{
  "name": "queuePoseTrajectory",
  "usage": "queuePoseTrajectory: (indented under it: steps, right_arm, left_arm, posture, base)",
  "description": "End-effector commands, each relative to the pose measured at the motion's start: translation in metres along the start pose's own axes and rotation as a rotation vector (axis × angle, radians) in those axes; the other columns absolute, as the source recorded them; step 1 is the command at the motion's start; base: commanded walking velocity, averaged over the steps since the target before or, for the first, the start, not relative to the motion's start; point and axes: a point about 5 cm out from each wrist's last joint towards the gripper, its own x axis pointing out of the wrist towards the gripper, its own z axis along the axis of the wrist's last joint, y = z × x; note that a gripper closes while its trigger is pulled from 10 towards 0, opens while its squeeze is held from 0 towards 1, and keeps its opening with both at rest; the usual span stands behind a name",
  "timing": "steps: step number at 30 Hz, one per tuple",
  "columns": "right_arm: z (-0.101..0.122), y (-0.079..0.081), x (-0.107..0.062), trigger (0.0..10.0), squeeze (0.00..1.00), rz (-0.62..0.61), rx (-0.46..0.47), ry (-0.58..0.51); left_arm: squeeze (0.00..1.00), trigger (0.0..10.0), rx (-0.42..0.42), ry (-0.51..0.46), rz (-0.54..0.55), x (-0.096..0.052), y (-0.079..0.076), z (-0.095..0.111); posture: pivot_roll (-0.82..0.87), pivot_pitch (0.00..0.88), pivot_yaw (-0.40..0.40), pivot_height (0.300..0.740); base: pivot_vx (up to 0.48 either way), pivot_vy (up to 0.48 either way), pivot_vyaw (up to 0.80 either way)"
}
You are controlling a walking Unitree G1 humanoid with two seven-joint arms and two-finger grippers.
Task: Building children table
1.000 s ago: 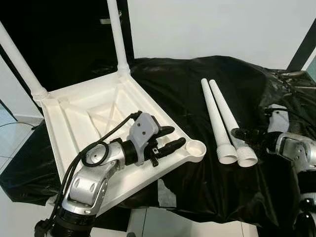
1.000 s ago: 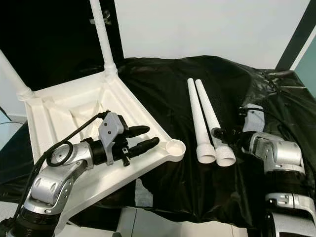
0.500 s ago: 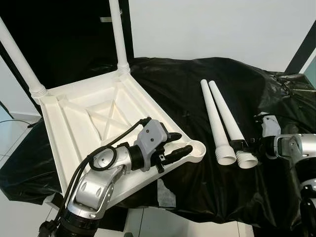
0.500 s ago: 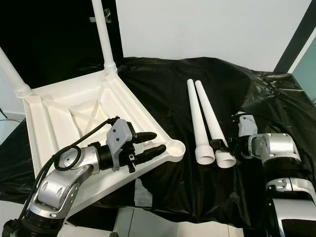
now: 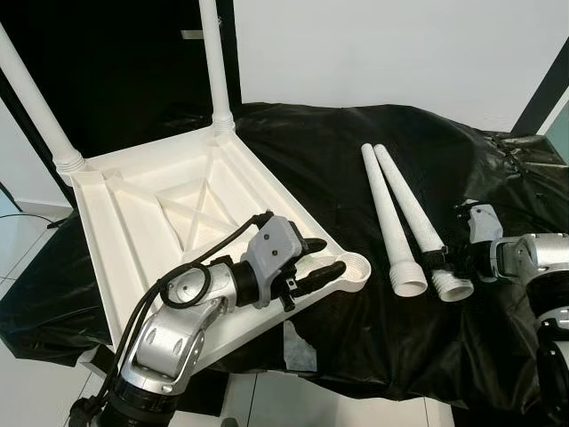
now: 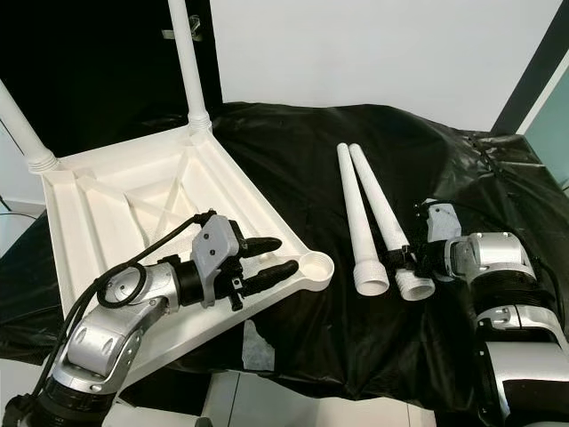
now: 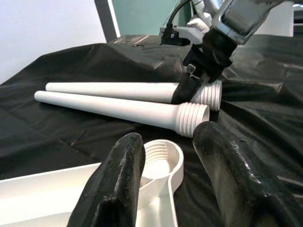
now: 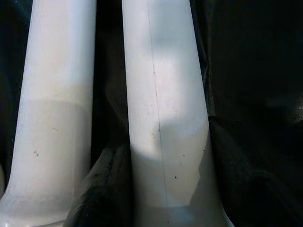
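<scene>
Right gripper (image 6: 402, 263) pinching outer table leg (image 6: 382, 213) near threaded end; left gripper (image 5: 322, 255) spread (hovering over corner socket (image 5: 354, 264)).

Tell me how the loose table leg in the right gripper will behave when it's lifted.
The leg looks like hollow, rigid plastic, so probably light and stiff. It is smooth and tapered, and the right gripper holds it near the threaded end, so it may slip or droop. Being round, it would likely roll on the black sheet if released.
</scene>
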Motion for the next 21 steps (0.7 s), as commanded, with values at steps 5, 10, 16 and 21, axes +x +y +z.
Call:
queuePoseTrajectory:
  steps: [5,10,16,21]
  right_arm:
    - [0.027,0.008,-0.016,6.8,0.0,-0.075,-0.048,-0.202]
    - [0.029,0.02,-0.023,10.0,0.0,-0.08,-0.059,-0.312]
    - [0.028,0.028,-0.026,10.0,0.0,-0.103,-0.074,-0.445]
    - [0.025,0.04,-0.026,10.0,0.0,-0.12,-0.128,-0.587]
  left_arm:
    - [0.0,10.0,0.012,-0.008,0.097,-0.003,0.017,0.003]
    - [0.0,10.0,0.018,-0.006,0.098,-0.004,0.021,0.003]
    - [0.0,10.0,0.009,-0.014,0.096,-0.001,0.025,0.005]
    - [0.0,10.0,-0.074,-0.038,0.12,0.005,0.033,0.004]
  posture:
    - [0.03,0.0,-0.054,0.74]
    - [0.02,0.0,-0.03,0.74]
    - [0.01,0.0,-0.009,0.74]
    - [0.01,0.0,-0.002,0.74]
  base:
    - [0.0,0.0,0.0]
    - [0.0,0.0,0.0]
    - [0.0,0.0,0.0]
    - [0.0,0.0,0.0]
